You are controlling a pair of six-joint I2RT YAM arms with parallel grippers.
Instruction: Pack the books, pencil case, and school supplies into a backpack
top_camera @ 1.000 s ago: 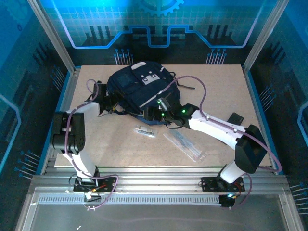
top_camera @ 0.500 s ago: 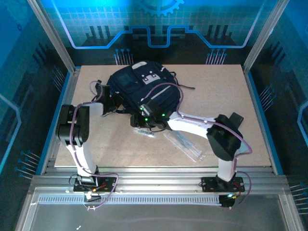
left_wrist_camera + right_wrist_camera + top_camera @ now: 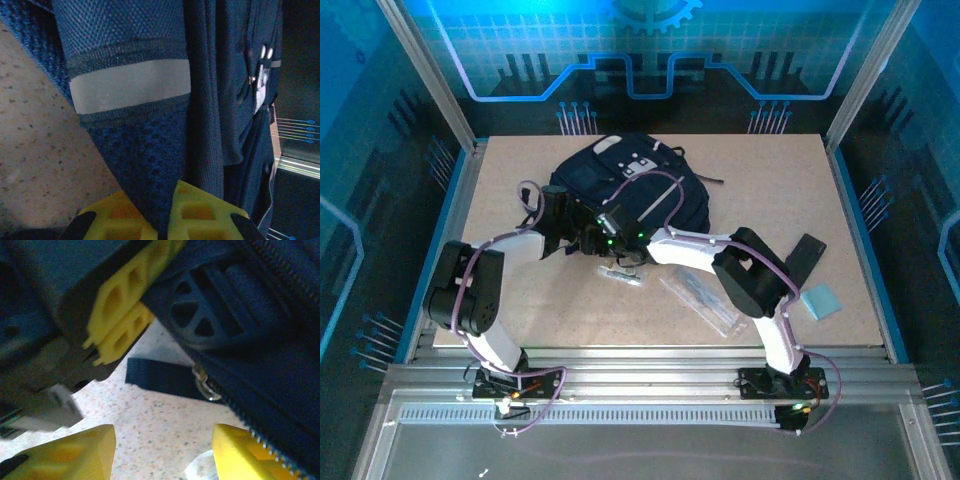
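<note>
My left claw (image 3: 162, 220) is clenched on a fold of blue mesh at the backpack's near-left edge, with only the finger bases showing at the bottom of the wrist view. The backpack (image 3: 640, 185) lies mid-table (image 3: 770, 180) toward the back, and from above my arms hide its near edge. My right claw (image 3: 162, 450) is released just beside it, bare table between the fingers and a zipper pull (image 3: 206, 385) ahead. The school supplies (image 3: 620, 272) lie just nearer than both claws, too small to make out. The pencil case (image 3: 705, 300) lies further right, by my right elbow.
</note>
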